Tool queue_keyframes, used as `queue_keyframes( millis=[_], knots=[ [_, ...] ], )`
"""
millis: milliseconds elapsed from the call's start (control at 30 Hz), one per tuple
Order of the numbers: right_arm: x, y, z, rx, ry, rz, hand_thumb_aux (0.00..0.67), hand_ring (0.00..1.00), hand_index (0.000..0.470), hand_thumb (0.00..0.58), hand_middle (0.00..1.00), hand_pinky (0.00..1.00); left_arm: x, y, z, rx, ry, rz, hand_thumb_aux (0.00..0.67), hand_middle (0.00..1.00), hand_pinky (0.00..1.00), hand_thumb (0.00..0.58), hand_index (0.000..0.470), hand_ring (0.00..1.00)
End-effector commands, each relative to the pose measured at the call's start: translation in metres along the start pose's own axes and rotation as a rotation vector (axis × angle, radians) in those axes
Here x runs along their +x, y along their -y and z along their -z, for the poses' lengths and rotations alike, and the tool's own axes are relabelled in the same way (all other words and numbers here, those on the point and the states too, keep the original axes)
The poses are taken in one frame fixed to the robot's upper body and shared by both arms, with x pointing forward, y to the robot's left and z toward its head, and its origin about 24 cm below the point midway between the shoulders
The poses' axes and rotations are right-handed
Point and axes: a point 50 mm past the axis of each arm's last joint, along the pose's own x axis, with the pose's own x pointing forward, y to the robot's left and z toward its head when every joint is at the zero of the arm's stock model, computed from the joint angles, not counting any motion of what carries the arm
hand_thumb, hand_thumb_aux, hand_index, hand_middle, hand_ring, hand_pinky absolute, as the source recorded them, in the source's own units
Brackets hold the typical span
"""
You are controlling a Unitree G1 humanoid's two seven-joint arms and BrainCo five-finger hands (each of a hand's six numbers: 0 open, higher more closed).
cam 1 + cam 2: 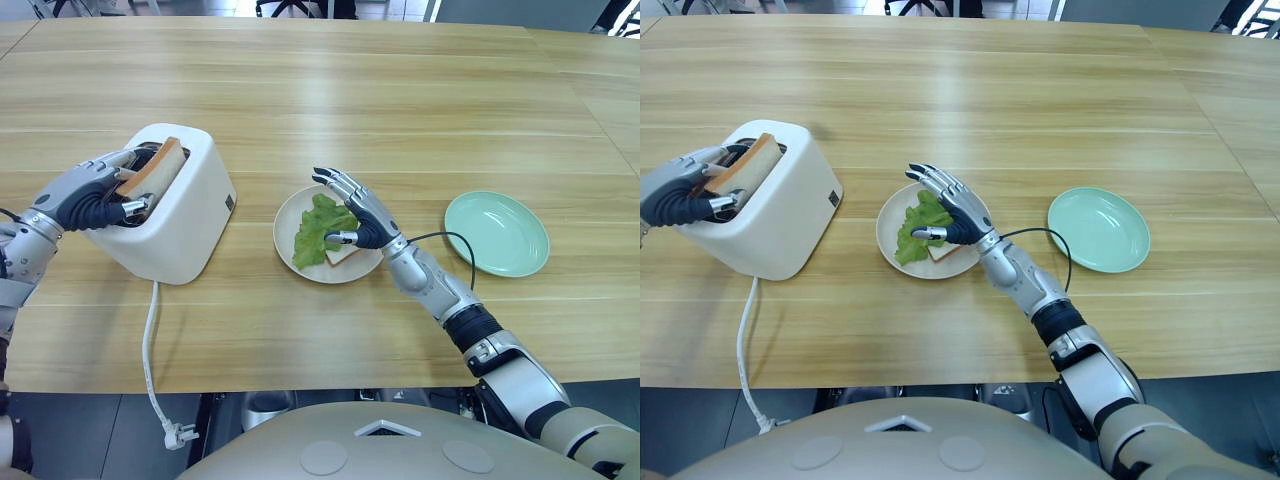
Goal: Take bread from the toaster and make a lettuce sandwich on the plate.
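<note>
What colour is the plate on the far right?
The plate is pale green; left eye view.

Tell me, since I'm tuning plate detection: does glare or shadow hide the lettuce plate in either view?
Left eye view: no glare or hard shadow on the plate; the right hand covers part of the lettuce. Right eye view: the same.

We find the far half of the table (330,80) open from left edge to right. The toaster (185,225) blocks the left side, with our left hand (90,198) gripping the bread (155,168) at its slot and its cord (151,340) trailing off the near edge. Our right hand (362,215) hangs over the beige plate (283,222). The green plate (497,235) sits toward the right edge.
</note>
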Motion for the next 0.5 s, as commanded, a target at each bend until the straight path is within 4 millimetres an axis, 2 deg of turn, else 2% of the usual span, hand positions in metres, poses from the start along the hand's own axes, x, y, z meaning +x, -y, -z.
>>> queue_keyframes(
  millis=[33, 133, 267, 400, 467, 500],
  knots=[
    [-0.003, 0.001, 0.004, -0.007, -0.016, -0.013, 0.0, 0.0, 0.0, 0.0, 0.0, 0.0, 0.003, -0.024, -0.008, -0.053, 0.068, -0.147, 0.67, 0.0, 0.0, 0.58, 0.46, 0.0],
    [-0.003, 0.001, 0.005, -0.01, -0.019, -0.016, 0.0, 0.0, 0.0, 0.0, 0.0, 0.0, 0.006, -0.033, -0.007, -0.079, 0.066, -0.218, 0.67, 0.01, 0.01, 0.58, 0.46, 0.01],
    [-0.003, 0.001, 0.005, -0.012, -0.021, -0.016, 0.0, 0.0, 0.0, 0.0, 0.0, 0.0, 0.01, -0.038, -0.007, -0.146, 0.074, -0.289, 0.67, 0.07, 0.07, 0.58, 0.46, 0.07],
    [-0.004, 0.001, 0.005, -0.014, -0.022, -0.016, 0.0, 0.0, 0.0, 0.0, 0.0, 0.0, 0.016, -0.033, -0.005, -0.205, 0.058, -0.287, 0.67, 0.12, 0.12, 0.58, 0.46, 0.12],
    [-0.004, 0.001, 0.006, -0.015, -0.024, -0.015, 0.0, 0.0, 0.0, 0.0, 0.0, 0.0, 0.02, -0.028, -0.002, -0.242, 0.042, -0.272, 0.67, 0.22, 0.22, 0.58, 0.46, 0.22],
    [-0.005, 0.001, 0.006, -0.015, -0.025, -0.015, 0.0, 0.0, 0.0, 0.0, 0.0, 0.0, 0.021, -0.026, -0.001, -0.26, 0.032, -0.265, 0.67, 0.38, 0.38, 0.58, 0.46, 0.38]
  ],
)
